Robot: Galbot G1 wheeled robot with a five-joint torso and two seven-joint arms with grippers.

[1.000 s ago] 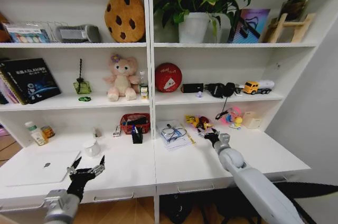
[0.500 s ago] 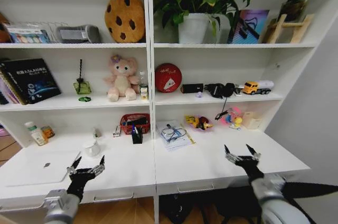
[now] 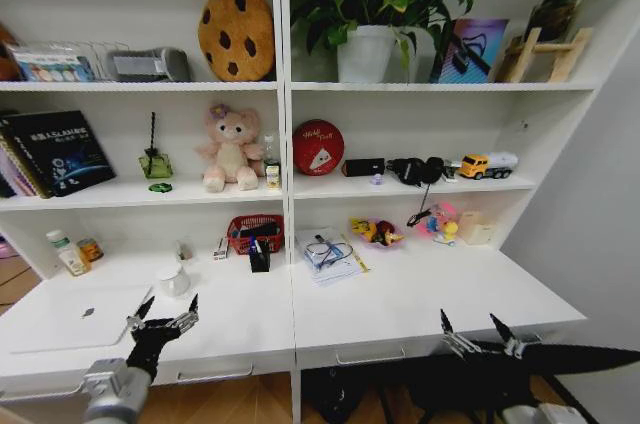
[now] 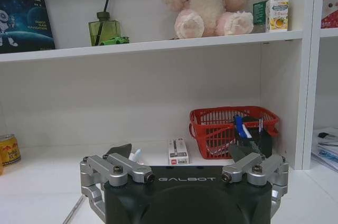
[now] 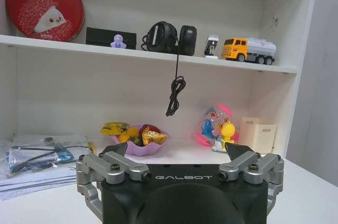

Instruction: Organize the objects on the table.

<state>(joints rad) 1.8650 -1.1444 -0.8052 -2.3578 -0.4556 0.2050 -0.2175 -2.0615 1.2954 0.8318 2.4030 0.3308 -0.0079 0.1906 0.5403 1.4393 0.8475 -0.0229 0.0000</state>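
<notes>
The slim silver laptop [image 3: 85,316] lies shut on the left end of the white table [image 3: 400,299]. My left gripper [image 3: 170,304] [image 4: 182,151] hovers open just right of the laptop, above the front edge. A small tin [image 3: 91,249] [image 4: 8,149] stands at the table's back left. The tiny green toy car [image 3: 160,187] [image 4: 113,40] sits on the shelf beside a green diffuser bottle. Pens [image 4: 240,127] stand in a black holder in front of a red basket [image 3: 255,234]. Yellow snack packets [image 5: 117,128] lie in a purple bowl [image 3: 375,234]. My right gripper [image 3: 470,324] [image 5: 175,150] is open, high above the table's front right edge.
A white mug [image 3: 173,280] stands behind my left gripper. Papers with cables [image 3: 328,252] lie mid-table. Colourful toys [image 3: 440,222] and a cream box [image 3: 476,229] sit at the back right. Shelves above hold a pink teddy bear [image 3: 230,149], red tin, headphones and toy truck.
My right arm has pulled back from beside the purple bowl to the table's front right edge and risen a little, gripper still open. The left arm has not moved.
</notes>
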